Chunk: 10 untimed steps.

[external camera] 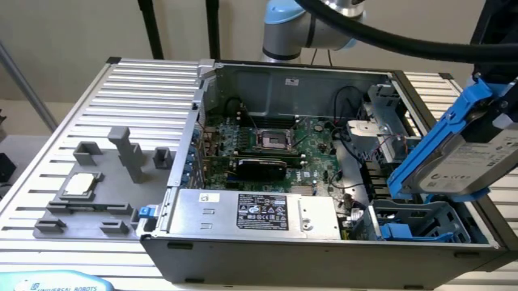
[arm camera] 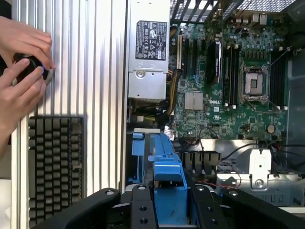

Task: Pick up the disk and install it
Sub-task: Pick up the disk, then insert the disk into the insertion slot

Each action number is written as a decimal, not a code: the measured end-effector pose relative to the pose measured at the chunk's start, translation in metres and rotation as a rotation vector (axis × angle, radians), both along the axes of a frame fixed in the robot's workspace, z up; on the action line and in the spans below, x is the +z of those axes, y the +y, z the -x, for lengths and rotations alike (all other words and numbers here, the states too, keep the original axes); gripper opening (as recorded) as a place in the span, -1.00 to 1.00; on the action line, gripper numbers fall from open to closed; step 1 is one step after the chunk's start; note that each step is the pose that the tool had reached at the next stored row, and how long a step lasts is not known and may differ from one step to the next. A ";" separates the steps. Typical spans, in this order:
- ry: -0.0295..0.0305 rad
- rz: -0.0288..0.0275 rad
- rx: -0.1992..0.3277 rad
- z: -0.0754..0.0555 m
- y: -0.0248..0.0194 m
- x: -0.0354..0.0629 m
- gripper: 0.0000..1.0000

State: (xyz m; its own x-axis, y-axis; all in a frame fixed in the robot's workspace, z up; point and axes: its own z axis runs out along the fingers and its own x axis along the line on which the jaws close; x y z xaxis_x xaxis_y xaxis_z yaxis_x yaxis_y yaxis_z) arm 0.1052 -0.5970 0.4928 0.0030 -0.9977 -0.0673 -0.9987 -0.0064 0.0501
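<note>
The end effector (arm camera: 169, 207) is clamped on the disk (external camera: 474, 163): in the wrist view its black fingers (arm camera: 138, 210) press the two long sides of the blue carrier. In the exterior view the disk hangs tilted, label outward, above the corner of the computer case (external camera: 324, 257) at that view's right.

It looks like a dense, stiff slab, heavy for its size. The bare metal is smooth and probably slippery, and a knock could hurt it. The plastic carrier is the sensible place to hold, since its rails give flat sides for the pads, though thin plastic may flex under a hard squeeze.

Just below the disk sits the drive cage (external camera: 421, 218), with another blue piece already in it. Its sheet-metal walls and the case rim look sharp and close, so I judge side room there as tight. Loose cables (external camera: 350, 182) run just beside the cage and could snag.

Further in lie the motherboard (external camera: 267, 145), well below the rim, and the power supply (external camera: 251, 209), almost level with it, with open air above them.

Beyond the case, the ribbed counter (external camera: 137, 85) carries grey fixtures (external camera: 121, 154) and a keyboard (arm camera: 55, 162). A person's hands (arm camera: 21, 71) rest on it, well apart from the disk
</note>
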 end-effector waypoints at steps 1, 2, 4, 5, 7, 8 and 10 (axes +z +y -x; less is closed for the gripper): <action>0.0000 0.0002 0.000 0.000 -0.0019 -0.0017 -0.35; -0.0001 -0.0001 0.000 0.000 -0.0033 -0.0037 -0.35; -0.0001 0.0003 0.000 0.000 -0.0040 -0.0071 -0.35; -0.0001 0.0002 0.000 0.000 -0.0039 -0.0089 -0.35; -0.0001 0.0001 0.000 0.000 -0.0040 -0.0127 -0.35; -0.0001 0.0002 0.001 0.000 -0.0040 -0.0145 -0.35; -0.0001 0.0001 0.001 -0.001 -0.0040 -0.0181 -0.35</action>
State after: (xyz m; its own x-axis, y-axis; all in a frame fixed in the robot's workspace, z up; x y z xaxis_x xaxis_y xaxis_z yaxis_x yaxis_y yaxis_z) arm 0.1058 -0.6010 0.4746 0.0045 -0.9977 -0.0673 -0.9987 -0.0079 0.0500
